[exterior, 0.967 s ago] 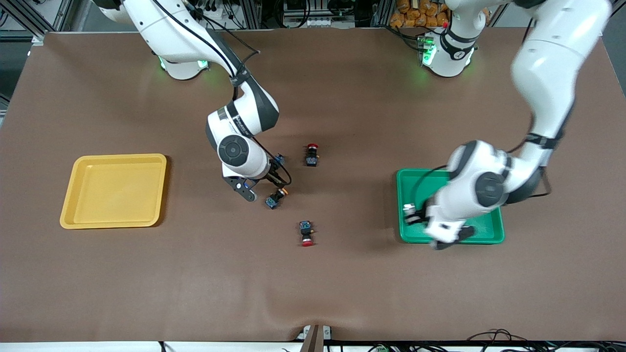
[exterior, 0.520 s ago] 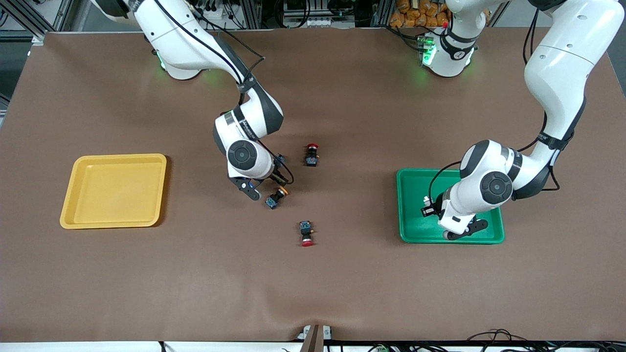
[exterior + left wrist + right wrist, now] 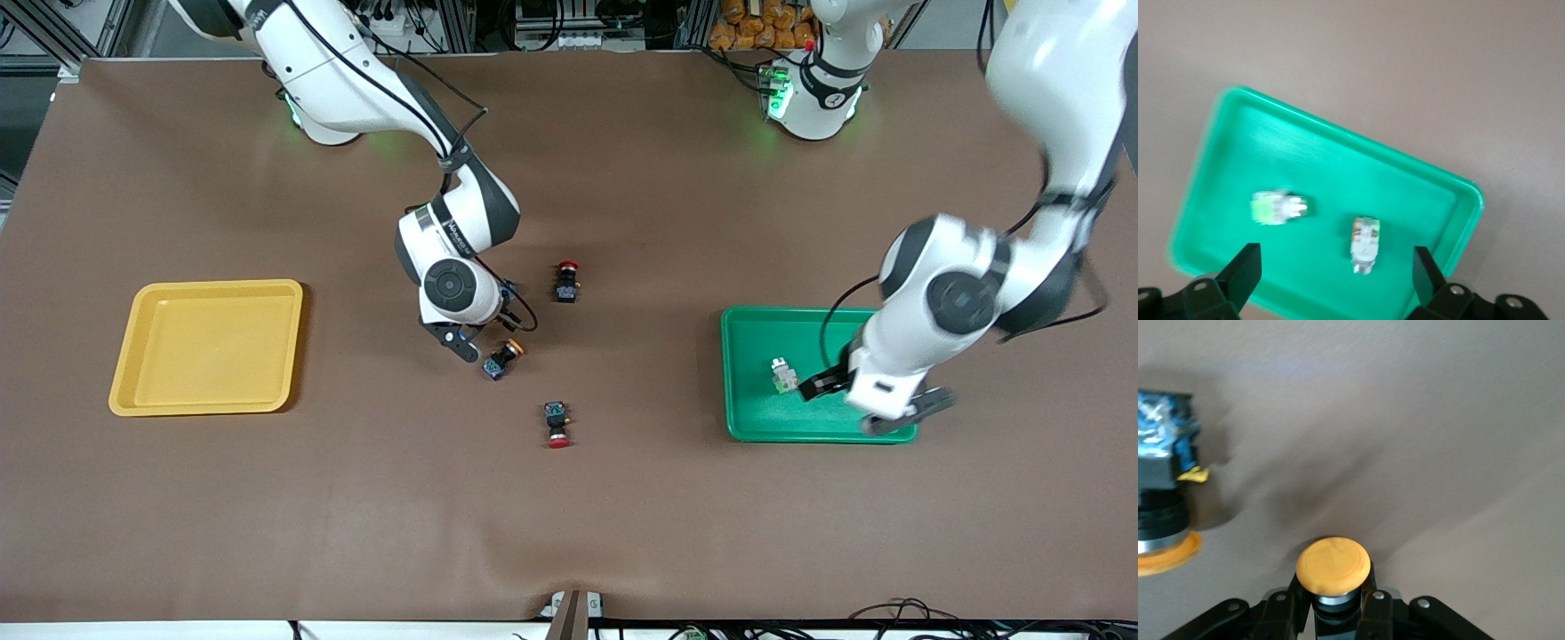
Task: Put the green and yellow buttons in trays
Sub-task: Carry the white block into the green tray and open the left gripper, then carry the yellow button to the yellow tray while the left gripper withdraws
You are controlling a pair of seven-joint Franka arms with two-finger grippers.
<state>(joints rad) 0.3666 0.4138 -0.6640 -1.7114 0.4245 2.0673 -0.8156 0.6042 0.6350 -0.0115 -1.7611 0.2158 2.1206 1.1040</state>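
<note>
My right gripper is low over the middle of the table, shut on a dark button with an orange-yellow cap. A second yellow-capped button lies on the table just beside it. The yellow tray has nothing in it. My left gripper hangs open over the green tray. Two white-grey green buttons lie in that tray, apart from the fingers. The front view shows only one of them.
Two dark red-capped switches lie mid-table: one farther from the front camera than the right gripper, one nearer. The brown mat is bare between the trays and the table edges.
The left gripper opened, left a green button in the green tray and lifted away toward the left arm's end. The right gripper came down and shut on a yellow-capped button.
</note>
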